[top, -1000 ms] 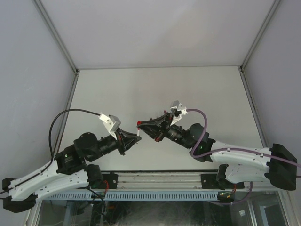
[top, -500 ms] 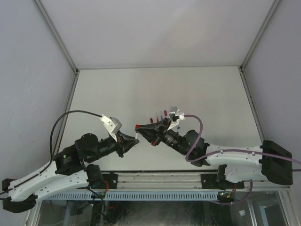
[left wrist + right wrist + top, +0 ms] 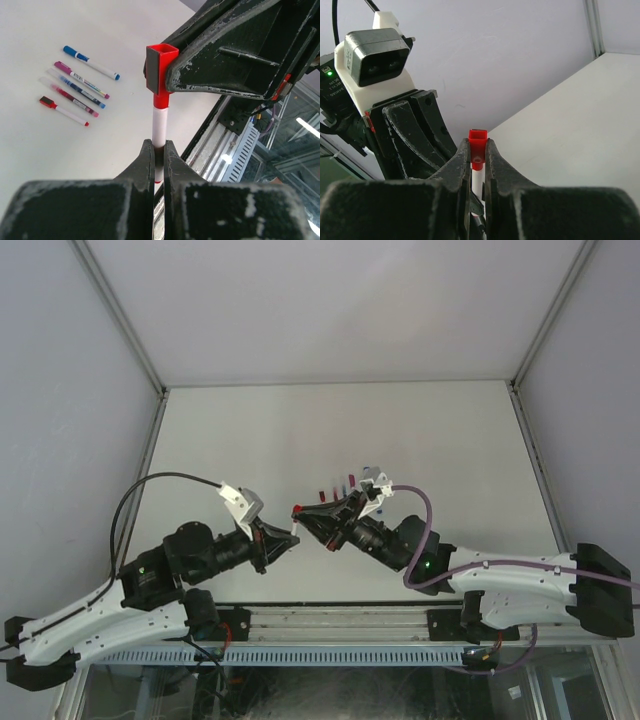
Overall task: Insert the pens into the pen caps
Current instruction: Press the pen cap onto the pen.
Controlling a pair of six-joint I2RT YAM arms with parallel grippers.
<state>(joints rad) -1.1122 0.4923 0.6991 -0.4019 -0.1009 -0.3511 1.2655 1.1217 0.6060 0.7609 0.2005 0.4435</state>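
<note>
Step in hand: mating pen and cap in mid-air, above the near middle of the table (image 3: pixel 450 440). The left gripper (image 3: pixel 157 147) is clenched on the white barrel of the red pen (image 3: pixel 159 131), which points to 12 o'clock in the left wrist view. The right gripper (image 3: pixel 478 150) is clenched on the red cap (image 3: pixel 478 141), pinching it by its sides. The cap sits on the pen's upper end, in line with the barrel. A narrower red collar shows between cap and white barrel, so I judge the insertion begun but not fully seated; a click cannot be confirmed. The next move calls for a straight push along the pen's axis with both grips firm and no sideways load, since the thin barrel could pivot in the jaws. After that, one gripper lets go so the other can lay the pen down. Count: one pen in hand, one cap in hand, and five pens (image 3: pixel 77 88) side by side in a row on the table, at 2 o'clock from the grippers in the top view. Their ends are blue, magenta and red. Whether each wears its cap is too small to tell. No loose caps made out.
</note>
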